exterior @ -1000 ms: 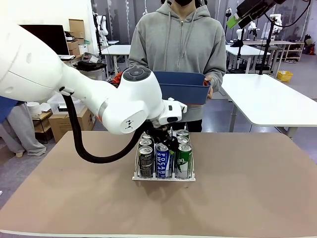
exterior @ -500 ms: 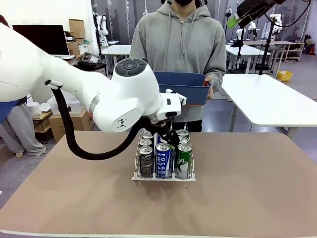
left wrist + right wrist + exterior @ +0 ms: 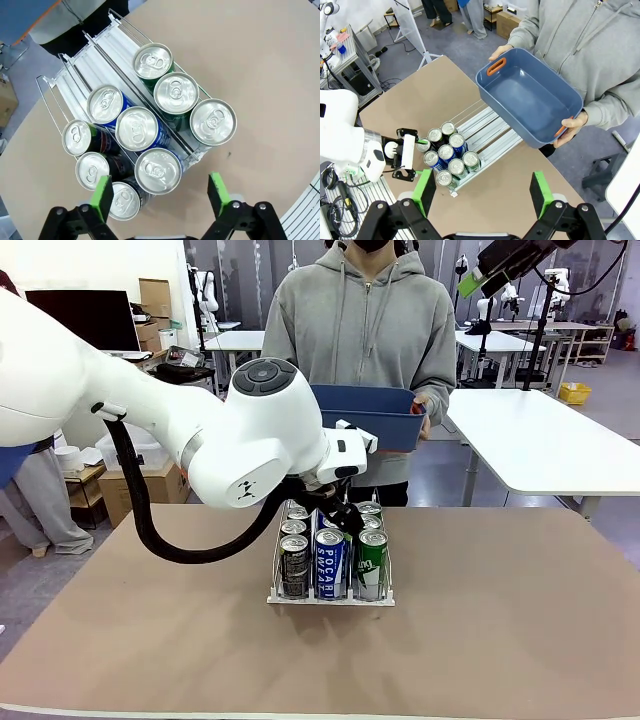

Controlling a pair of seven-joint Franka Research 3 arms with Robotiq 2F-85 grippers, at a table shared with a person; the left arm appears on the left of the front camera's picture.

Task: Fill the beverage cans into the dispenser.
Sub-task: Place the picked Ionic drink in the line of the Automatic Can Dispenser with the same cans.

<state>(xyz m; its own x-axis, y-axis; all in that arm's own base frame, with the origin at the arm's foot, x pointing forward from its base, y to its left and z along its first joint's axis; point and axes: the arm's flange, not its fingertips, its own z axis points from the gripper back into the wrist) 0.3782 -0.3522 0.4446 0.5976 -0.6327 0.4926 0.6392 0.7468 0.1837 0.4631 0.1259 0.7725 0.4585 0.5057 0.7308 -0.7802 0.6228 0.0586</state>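
The left gripper (image 3: 161, 196) hangs wide open and empty directly above the upright beverage cans (image 3: 157, 170) standing in the dispenser (image 3: 120, 47), much nearer than the raised, equally open right gripper (image 3: 482, 192).

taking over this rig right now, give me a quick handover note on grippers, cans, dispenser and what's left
Left gripper: open, holding nothing, hovering above the front of the dispenser.
Right gripper: open, holding nothing, raised high above the table, looking down on the scene.
Beverage cans: nine stand in the dispenser, three per lane; black, blue Pocari Sweat, green. The rear part of each lane is bare.
Blue bin: held by the person with both hands at the far side, nothing inside.
Done: all visible cans are loaded.
Left: probably just retract the left arm.
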